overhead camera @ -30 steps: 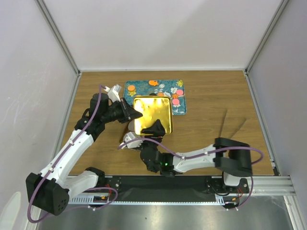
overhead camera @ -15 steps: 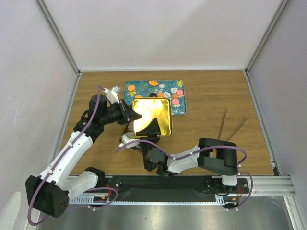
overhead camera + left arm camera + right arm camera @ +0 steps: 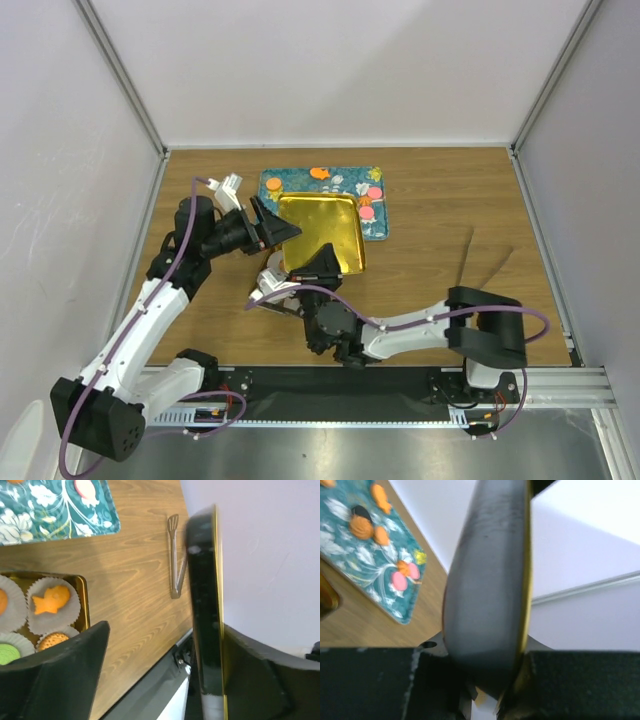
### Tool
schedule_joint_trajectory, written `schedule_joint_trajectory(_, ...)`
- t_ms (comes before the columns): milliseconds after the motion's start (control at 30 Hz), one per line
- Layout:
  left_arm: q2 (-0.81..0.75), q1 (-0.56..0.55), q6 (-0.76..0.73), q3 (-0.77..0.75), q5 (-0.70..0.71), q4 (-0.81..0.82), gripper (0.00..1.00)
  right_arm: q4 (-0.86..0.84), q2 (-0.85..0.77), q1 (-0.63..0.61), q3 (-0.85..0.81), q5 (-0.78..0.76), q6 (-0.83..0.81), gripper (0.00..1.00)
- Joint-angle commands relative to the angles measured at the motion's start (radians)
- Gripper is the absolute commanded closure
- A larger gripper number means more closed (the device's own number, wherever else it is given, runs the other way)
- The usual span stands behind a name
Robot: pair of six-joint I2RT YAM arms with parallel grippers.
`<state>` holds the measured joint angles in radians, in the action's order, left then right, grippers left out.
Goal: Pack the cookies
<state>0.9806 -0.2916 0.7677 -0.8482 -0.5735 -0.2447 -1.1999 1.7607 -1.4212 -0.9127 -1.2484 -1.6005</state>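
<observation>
Between my two grippers a gold lid (image 3: 320, 235) is hanging over the table: my right gripper (image 3: 322, 266) is squeezing its near edge tight, while my left gripper (image 3: 275, 228) is gaping wide open around its left edge. Under it the gold tin (image 3: 84, 600) is holding four white paper cups (image 3: 74, 601) that I am seeing, three with an orange cookie and one with a green one. The teal tray (image 3: 345, 181) behind is carrying at least five more cookies (image 3: 366, 212), but the lid is hiding part of the tray and, from above, most of the tin.
</observation>
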Motion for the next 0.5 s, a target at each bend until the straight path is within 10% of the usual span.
schedule_joint_trajectory(0,-0.025,0.02,-0.04,-0.043,0.049,-0.016,0.06,0.292,-0.142,-0.008,-0.038,-0.023,0.316,1.0)
schedule_joint_trajectory(133,-0.043,0.042,-0.064,-0.069,0.09,-0.015,0.0,1.315,-0.288,0.034,-0.253,0.149,1.152,1.0)
schedule_joint_trajectory(467,-0.077,0.057,-0.097,-0.084,0.368,-0.08,0.0,1.792,-0.478,0.324,-0.399,0.734,1.655,1.0)
